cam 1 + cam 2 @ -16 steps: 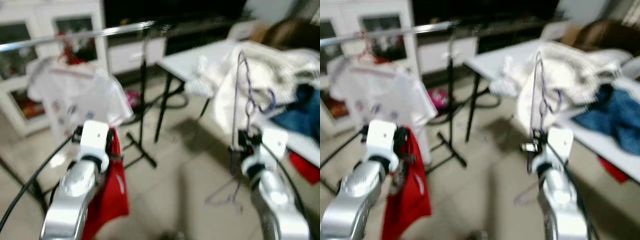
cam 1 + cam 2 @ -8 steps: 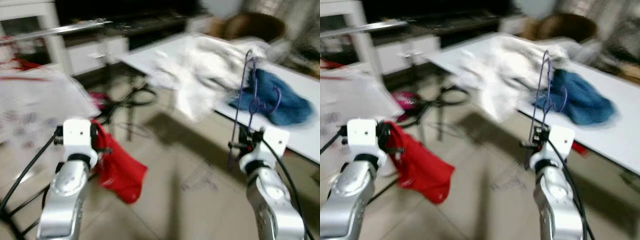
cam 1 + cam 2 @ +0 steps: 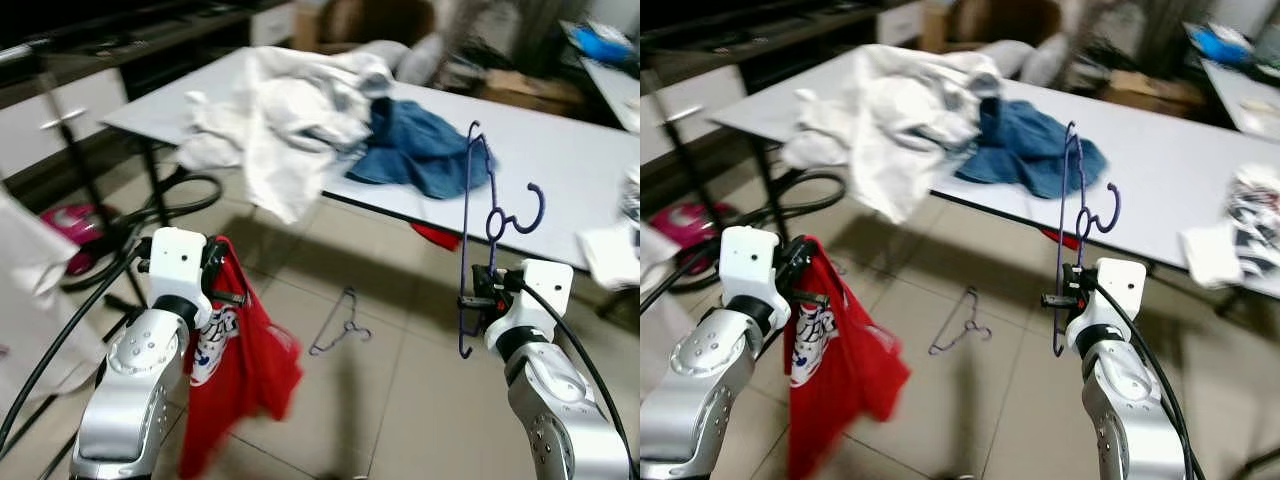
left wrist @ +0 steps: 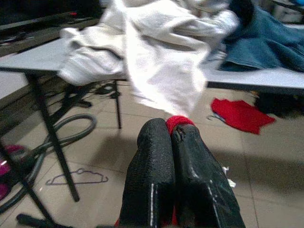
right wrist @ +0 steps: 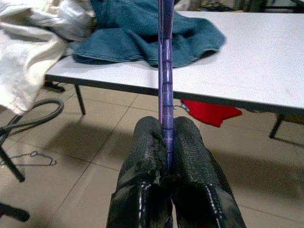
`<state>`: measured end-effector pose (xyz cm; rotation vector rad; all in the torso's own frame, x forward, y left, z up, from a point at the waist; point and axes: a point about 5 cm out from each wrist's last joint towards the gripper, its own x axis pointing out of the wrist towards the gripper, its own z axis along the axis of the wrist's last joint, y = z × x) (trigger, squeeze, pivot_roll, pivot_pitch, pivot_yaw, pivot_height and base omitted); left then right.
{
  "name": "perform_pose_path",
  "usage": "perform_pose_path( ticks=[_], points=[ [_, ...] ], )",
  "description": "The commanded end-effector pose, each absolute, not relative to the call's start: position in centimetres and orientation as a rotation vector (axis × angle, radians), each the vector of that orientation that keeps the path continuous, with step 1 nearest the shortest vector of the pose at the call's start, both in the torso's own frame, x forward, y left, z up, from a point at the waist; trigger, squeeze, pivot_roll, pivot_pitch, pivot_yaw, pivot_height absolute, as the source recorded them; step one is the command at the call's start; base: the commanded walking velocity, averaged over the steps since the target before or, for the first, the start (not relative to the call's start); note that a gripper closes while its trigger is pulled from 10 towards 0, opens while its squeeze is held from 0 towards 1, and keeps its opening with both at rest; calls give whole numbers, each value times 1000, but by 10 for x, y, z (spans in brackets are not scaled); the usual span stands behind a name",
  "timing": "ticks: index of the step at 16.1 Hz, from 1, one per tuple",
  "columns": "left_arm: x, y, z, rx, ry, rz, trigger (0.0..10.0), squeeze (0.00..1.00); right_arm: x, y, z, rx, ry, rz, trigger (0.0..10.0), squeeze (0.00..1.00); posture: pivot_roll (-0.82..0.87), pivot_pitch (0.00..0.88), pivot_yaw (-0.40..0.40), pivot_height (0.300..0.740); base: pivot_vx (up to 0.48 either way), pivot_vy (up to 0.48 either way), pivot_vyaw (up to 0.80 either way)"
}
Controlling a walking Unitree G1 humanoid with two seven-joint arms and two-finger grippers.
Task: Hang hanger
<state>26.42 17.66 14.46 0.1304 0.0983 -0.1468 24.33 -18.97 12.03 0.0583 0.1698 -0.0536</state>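
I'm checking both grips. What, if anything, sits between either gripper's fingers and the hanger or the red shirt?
Nothing visible does. The right gripper is shut directly on the purple hanger, held upright, and the left gripper is shut directly on the red shirt hanging below it.

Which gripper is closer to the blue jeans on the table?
Right. The right gripper, holding the purple hanger, is just below the jeans. The left gripper, holding red cloth, is farther left.

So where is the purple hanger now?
The purple hanger stands upright in the right gripper, on the robot's right, before the white table.
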Motion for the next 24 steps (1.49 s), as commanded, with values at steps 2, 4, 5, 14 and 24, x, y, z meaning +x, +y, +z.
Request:
perform_pose_path(
  ticks=[2, 4, 5, 14, 24],
  points=[
    [270, 172, 151, 144, 63, -169, 10000, 0, 240, -195, 129, 69, 133, -65, 10000, 0, -49, 0, -27, 740, 0, 0, -791],
    [274, 170, 154, 125, 49, -183, 10000, 0, 236, -195, 125, 46, 167, -46, 10000, 0, -55, 0, -17, 740, 0, 0, -772],
    [275, 168, 154, 123, 47, -208, 10000, 0, 234, -195, 123, 46, 171, -64, 10000, 0, -57, 0, -16, 740, 0, 341, -769],
    [275, 177, 153, 131, 60, -144, 10000, 0, 237, -181, 120, 31, 211, 82, 10000, 0, -48, 0, -57, 740, 0, 22, -673],
    [287, 184, 168, 145, 36, -203, 0, 0, 225, -224, 174, -328, 235, 726, 10000, 0, -37, 0, -83, 740, 0, 0, 0]
  ],
)
